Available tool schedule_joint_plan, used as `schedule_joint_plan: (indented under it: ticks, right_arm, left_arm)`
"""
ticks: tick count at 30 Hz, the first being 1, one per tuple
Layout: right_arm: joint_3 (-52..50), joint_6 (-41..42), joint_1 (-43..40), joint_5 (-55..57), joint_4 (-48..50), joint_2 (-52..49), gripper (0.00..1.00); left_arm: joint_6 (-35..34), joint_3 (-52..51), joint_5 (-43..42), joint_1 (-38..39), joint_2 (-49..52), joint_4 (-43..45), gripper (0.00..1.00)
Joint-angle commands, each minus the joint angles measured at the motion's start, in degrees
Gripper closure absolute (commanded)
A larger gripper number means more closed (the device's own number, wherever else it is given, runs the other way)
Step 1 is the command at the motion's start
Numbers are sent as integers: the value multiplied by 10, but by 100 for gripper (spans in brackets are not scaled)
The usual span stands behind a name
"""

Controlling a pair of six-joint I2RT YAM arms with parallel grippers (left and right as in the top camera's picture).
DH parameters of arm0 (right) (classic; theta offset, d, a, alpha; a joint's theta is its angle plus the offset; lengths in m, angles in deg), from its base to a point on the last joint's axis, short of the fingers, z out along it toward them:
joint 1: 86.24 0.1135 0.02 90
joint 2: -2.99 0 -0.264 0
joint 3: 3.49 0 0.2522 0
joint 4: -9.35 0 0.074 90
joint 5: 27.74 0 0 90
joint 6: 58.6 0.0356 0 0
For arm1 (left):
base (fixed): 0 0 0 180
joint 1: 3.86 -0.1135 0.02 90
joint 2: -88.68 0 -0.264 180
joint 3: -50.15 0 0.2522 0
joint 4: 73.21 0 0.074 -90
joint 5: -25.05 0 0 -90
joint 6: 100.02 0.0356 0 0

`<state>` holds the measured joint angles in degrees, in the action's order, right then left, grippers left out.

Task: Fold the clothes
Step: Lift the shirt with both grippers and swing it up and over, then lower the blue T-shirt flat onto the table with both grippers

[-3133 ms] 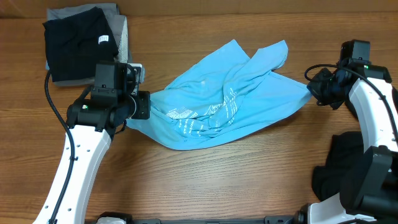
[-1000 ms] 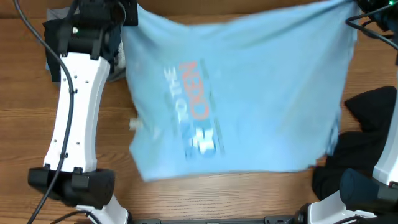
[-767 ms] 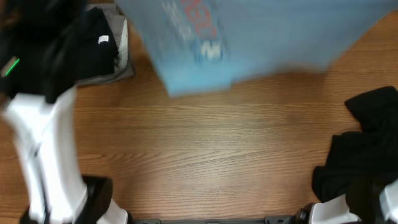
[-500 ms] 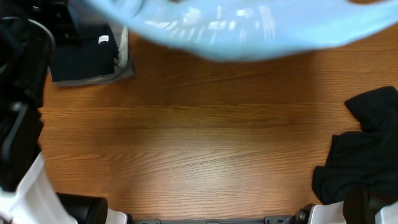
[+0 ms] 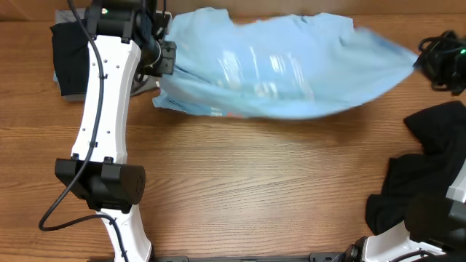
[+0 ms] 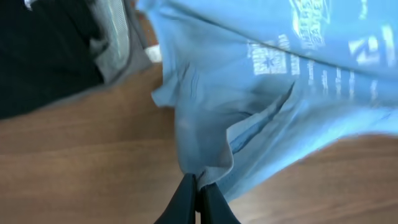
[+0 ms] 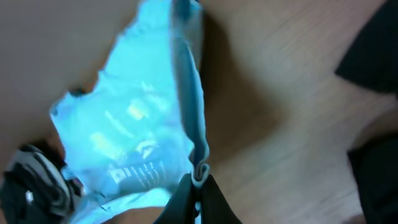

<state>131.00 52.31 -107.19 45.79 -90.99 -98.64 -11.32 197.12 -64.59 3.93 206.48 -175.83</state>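
The blue T-shirt [image 5: 277, 69] hung stretched between the two arms across the far side of the surface [image 5: 255, 189], blurred and billowing, its white print showing faintly through the cloth. I could not tell whether its lower edge touched the wood. The left arm [image 5: 98, 109] had its jaws pressed together on a bunched fold of the shirt's edge, as its wrist view showed plainly. The right arm [image 5: 437, 62] had its jaws pinching the opposite edge in the same way, with the fabric trailing away from them. At the far left corner a black garment [image 5: 65, 65] lay in a neat square on top of a grey one [image 6: 115, 37], just beside the shirt's left end, and that pile looked finished to me. By the near right edge a black heap [image 5: 429, 167] sat crumpled and untouched, well apart from the shirt. So I judged the job to be partway along. The shirt was only being opened out, with no fold made in it yet. It had to be laid flat and folded, and the crumpled heap was left to do after that.
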Motion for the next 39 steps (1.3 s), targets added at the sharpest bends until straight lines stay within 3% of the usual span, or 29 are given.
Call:
schedule_joint_plan:
  ticks: [1, 6, 14, 21, 27, 35, 39]
  right_arm:
    - [-57, -15, 2, 3, 7, 19, 96]
    - [-106, -14, 2, 19, 11, 21, 96]
    - [-153, -12, 2, 40, 19, 24, 96]
    - [-231, 13, 2, 64, 53, 54, 96]
    - [-318, 27, 2, 68, 83, 115, 96]
    - [-338, 137, -2, 223, 37, 196, 96]
    - [-338, 147, -4, 240, 9, 224, 96]
  left_arm:
    - [-24, 6, -3, 0, -38, -19, 96]
    - [-52, 5, 45, 0, -70, -79, 96]
    - [-65, -65, 40, 0, -170, -80, 96]
    - [-78, -214, 19, 0, -241, -75, 96]
    - [-77, -367, -49, 3, -283, -8, 96]
    - [-87, -508, -60, 20, -344, 37, 96]
    - [-106, -543, -60, 20, -381, 56, 96]
